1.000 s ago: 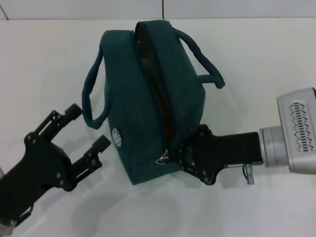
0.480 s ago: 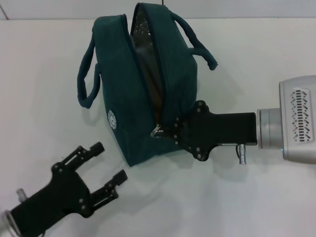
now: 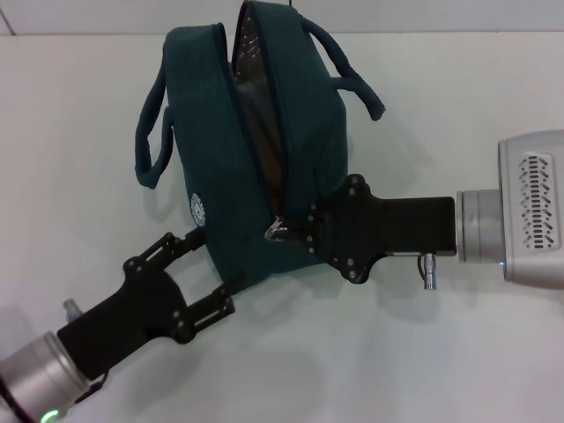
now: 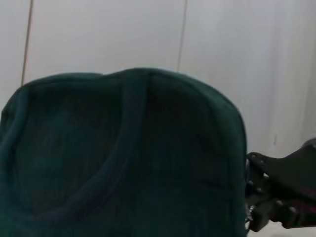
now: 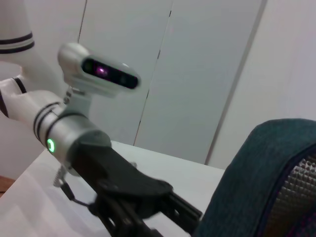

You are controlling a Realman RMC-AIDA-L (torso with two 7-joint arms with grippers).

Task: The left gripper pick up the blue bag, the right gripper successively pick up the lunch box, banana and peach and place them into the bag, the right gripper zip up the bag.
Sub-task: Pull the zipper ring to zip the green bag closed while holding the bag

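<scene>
Two grippers at the blue bag (image 3: 256, 150) mid-table (image 3: 458, 106): left gripper (image 3: 211, 264) reaching up from low left, spread wide around its near bottom corner; right gripper (image 3: 295, 231) level, clamped on the zip end. Half unzipped.

No text can be read anywhere. The blue bag (image 3: 256, 150) carries a small white round logo (image 3: 199, 205) on its side, but its marks are too small to read.

Left gripper (image 3: 210, 263) reaches in low with jaws spread; right gripper (image 3: 304, 231) extends level, jaws closed.
</scene>
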